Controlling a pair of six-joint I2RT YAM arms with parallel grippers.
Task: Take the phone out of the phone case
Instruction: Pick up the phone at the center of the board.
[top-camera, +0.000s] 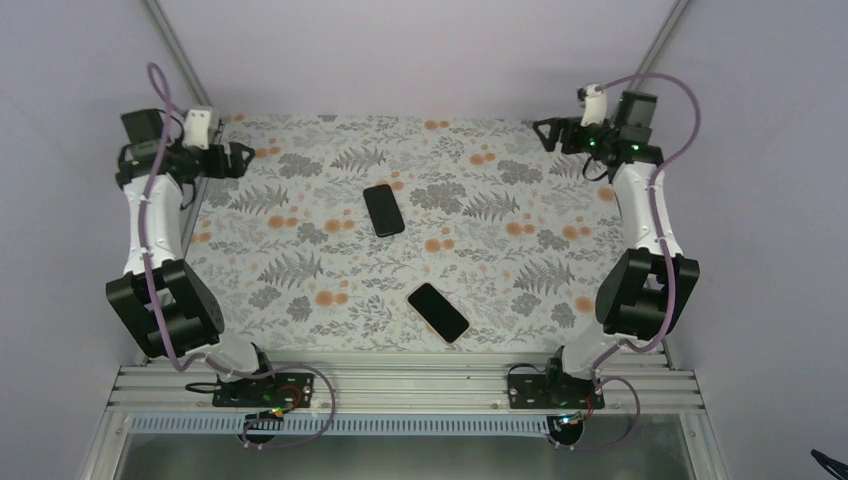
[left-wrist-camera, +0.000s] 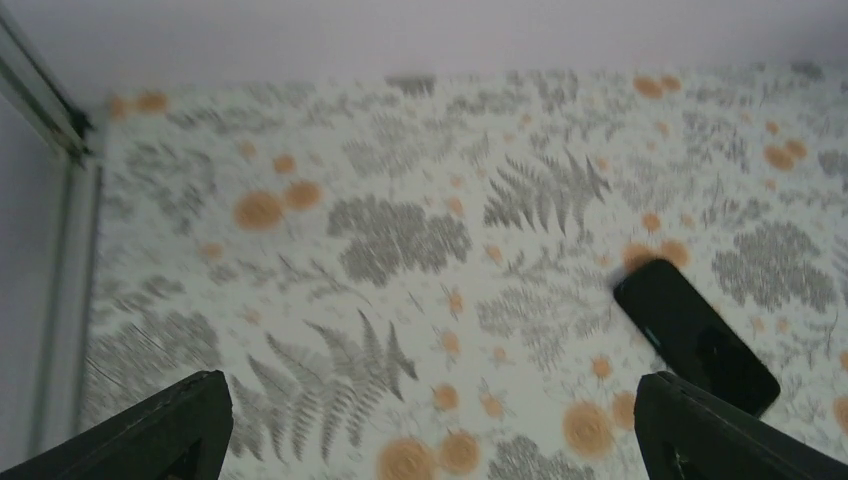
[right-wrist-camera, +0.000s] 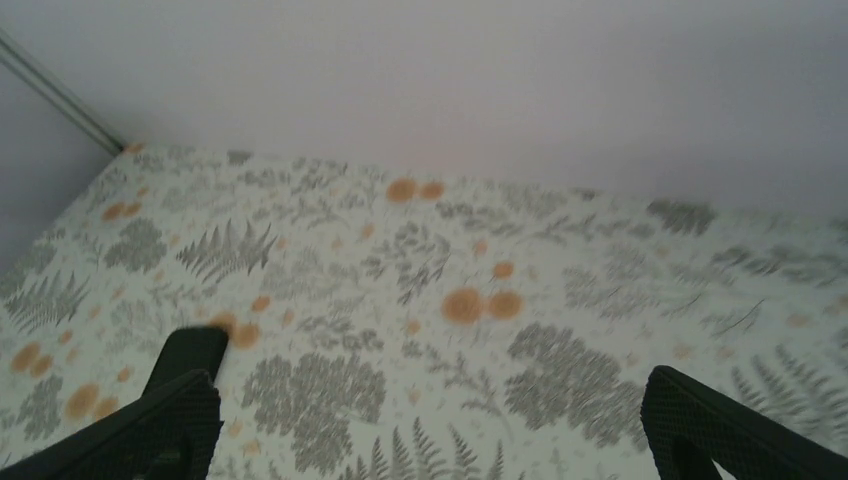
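Two flat black phone-shaped slabs lie apart on the fern-print cloth: one near the middle (top-camera: 383, 209), the other toward the front (top-camera: 438, 312). I cannot tell which is the phone and which is the case. My left gripper (top-camera: 240, 158) hovers at the far left edge, open and empty (left-wrist-camera: 430, 390). In the left wrist view a black slab (left-wrist-camera: 695, 335) lies beyond the right finger. My right gripper (top-camera: 545, 132) hovers at the far right corner, open and empty (right-wrist-camera: 430, 390). In the right wrist view a black slab (right-wrist-camera: 190, 352) shows partly behind the left finger.
The fern-and-orange-flower cloth (top-camera: 300, 230) covers the table. Grey walls close in the back and both sides. A metal frame post (left-wrist-camera: 45, 100) stands at the far left corner. An aluminium rail (top-camera: 400, 390) runs along the near edge by the arm bases.
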